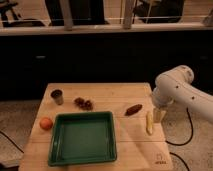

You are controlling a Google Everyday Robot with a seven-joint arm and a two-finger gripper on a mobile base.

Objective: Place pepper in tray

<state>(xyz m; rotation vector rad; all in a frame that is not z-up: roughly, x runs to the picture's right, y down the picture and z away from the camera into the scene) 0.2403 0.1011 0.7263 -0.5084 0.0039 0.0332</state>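
Note:
The pepper (133, 110), small, dark red-brown and slightly curved, lies on the wooden table right of the middle. The dark green tray (108, 152) sits at the front centre-left and holds nothing. My gripper (158, 114) hangs from the white arm at the table's right edge, a little right of the pepper and well above the table, to the right of the pale yellow stick. It is apart from the pepper.
A pale yellow stick-shaped item (149, 123) lies right of the tray. A lumpy dark red cluster (83, 103) and a small metal cup (57, 96) stand behind the tray. An orange fruit (46, 123) sits at its left. A dark counter wall runs behind the table.

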